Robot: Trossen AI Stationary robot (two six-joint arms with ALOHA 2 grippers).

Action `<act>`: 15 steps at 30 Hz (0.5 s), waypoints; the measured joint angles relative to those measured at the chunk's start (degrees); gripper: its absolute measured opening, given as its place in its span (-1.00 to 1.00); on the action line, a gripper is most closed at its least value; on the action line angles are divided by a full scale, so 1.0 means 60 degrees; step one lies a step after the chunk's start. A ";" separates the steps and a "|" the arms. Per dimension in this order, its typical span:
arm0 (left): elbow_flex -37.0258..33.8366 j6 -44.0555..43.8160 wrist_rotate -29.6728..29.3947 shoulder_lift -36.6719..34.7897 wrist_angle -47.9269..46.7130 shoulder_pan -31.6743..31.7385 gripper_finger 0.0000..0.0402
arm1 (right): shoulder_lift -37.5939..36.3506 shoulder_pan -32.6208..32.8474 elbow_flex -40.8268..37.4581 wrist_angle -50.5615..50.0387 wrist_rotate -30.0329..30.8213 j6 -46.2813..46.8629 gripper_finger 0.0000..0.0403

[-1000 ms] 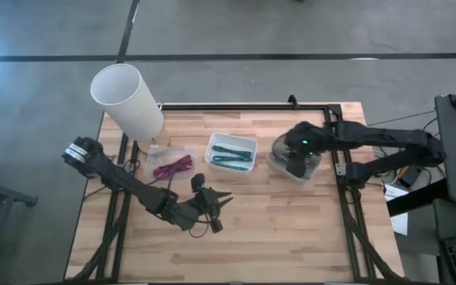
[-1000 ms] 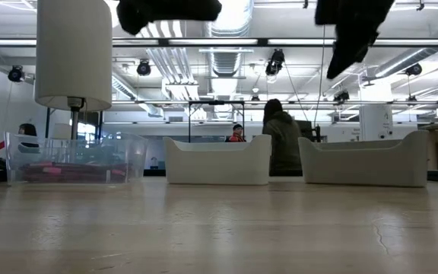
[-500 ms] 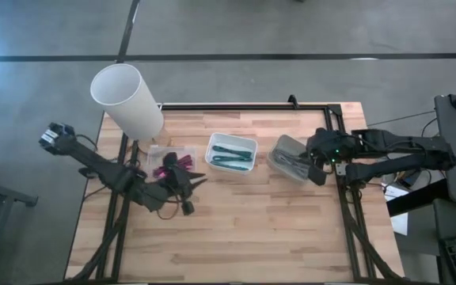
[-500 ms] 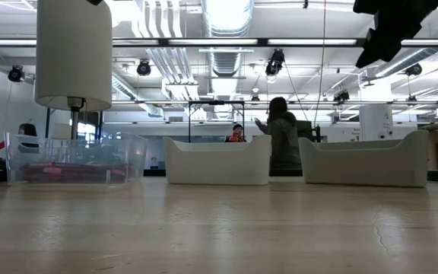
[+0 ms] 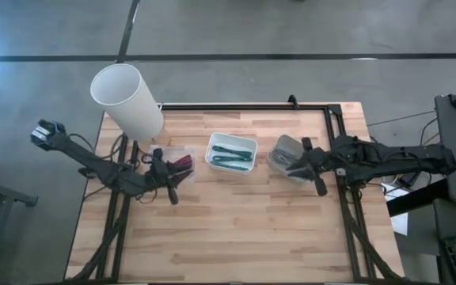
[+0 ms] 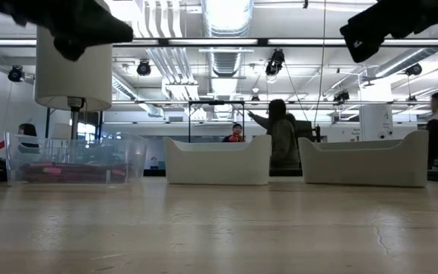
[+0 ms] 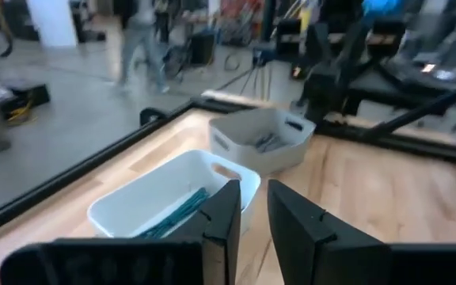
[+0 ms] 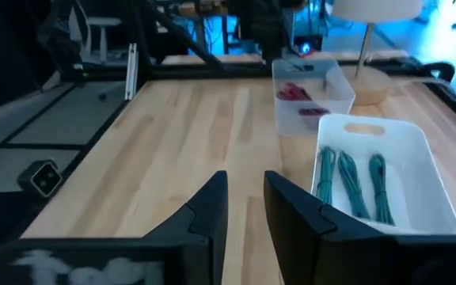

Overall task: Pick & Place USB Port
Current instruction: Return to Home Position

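Cables (image 5: 292,164), the black ones, lie in the gray bin (image 7: 244,154) at the right of the surface (image 5: 244,229), just beside the right gripper (image 8: 245,178). None are out on the wood, so sorting looks done and only parking the arms is left. The right jaws are slightly apart and hold nothing. They point back across the surface toward the other bins, which fits an arm drawn in after a drop rather than one reaching. The left gripper (image 7: 252,190) sits at the left side by the clear bin (image 6: 74,156). Its jaws also have a small gap and are empty, and it faces the white bin (image 6: 217,164) and the gray one beyond. The bins stand in a row, one colour each. Magenta cables (image 5: 180,162) are in the clear bin, green cables (image 5: 229,155) lie side by side in the white one, and black are in the gray. A lamp (image 5: 127,99) stands behind the clear bin. People are in the room behind, well off the surface.
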 joint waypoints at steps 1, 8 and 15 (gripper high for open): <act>-0.0410 0.0222 0.0130 -0.0174 0.0622 0.0070 -0.64 | -0.0035 -0.0003 -0.0175 0.0277 -0.0015 -0.0024 -0.59; -0.2238 0.1748 0.1550 -0.1639 0.3133 0.0773 -0.64 | -0.0245 -0.0007 -0.0503 0.0589 -0.0017 -0.0059 -0.65; -0.2627 0.2577 0.2011 -0.3002 0.2704 0.1179 -0.64 | -0.0962 -0.0007 -0.0504 0.0543 -0.0020 -0.0280 -0.64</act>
